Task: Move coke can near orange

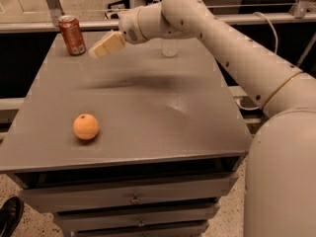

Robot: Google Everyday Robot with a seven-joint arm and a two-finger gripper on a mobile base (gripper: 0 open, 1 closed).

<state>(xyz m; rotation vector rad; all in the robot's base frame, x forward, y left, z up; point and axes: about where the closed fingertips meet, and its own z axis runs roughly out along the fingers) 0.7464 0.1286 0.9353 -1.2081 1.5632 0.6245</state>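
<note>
The coke can stands upright at the far left corner of the grey table. It is red with a silver top. The orange lies near the table's front left. My gripper hovers above the far part of the table, a short way right of the can and not touching it. The arm reaches in from the right.
A small clear cup stands at the table's far edge, partly behind the arm. The table has drawers below its front edge. A metal rail runs behind the table. A dark shoe is at the lower left.
</note>
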